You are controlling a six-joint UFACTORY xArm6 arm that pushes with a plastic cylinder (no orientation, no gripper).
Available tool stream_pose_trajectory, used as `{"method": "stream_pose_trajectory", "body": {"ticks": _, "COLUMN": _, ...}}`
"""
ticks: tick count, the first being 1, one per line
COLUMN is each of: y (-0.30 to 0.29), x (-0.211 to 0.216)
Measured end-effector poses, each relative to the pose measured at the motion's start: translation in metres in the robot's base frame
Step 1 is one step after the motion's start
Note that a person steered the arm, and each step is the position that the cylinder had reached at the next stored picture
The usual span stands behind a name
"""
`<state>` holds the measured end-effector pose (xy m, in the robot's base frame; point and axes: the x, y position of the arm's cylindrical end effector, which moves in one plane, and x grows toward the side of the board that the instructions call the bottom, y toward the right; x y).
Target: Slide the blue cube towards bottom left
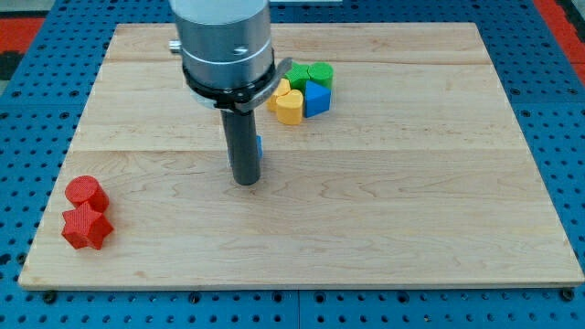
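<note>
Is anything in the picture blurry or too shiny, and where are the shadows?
Camera view: sharp all over, evenly lit, no strong glare on the wooden board. Soft shadows sit under the red blocks and around my tip. The rod hides most of the blue cube; only a sliver shows.

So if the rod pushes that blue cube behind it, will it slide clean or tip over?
The blue cube is mostly hidden behind my tip, so this is a guess. It looks low and sits flat on the smooth wooden board, so it should slide rather than tip. An off-centre push would probably turn it.
</note>
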<state>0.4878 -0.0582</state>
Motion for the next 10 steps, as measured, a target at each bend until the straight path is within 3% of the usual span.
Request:
{"method": "stream_pose_trajectory", "body": {"ticks": 1, "y": 0.061, "x": -0.014}}
{"method": "stream_pose_trajectory", "body": {"ticks": 2, "y": 0.057, "x": -0.059}}
{"method": "stream_pose_trajectory", "body": {"ticks": 3, "y": -0.011, "x": -0.066}}
{"method": "stream_pose_trajectory", "body": {"ticks": 4, "y": -0.064, "x": -0.021}}
{"method": "stream_pose_trajectory", "body": {"ticks": 5, "y": -0.086, "x": -0.021}}
{"method": "stream_pose_trajectory", "body": {"ticks": 6, "y": -0.044, "x": -0.051}}
{"method": "stream_pose_trajectory", "body": {"ticks": 7, "y": 0.002, "x": -0.022}}
{"method": "stream_pose_trajectory", "body": {"ticks": 8, "y": -0.009, "x": 0.039}}
{"method": "stream_pose_trajectory", "body": {"ticks": 9, "y": -0.041, "x": 0.06}}
{"method": "stream_pose_trajectory", "body": {"ticks": 10, "y": 0.007, "x": 0.048}}
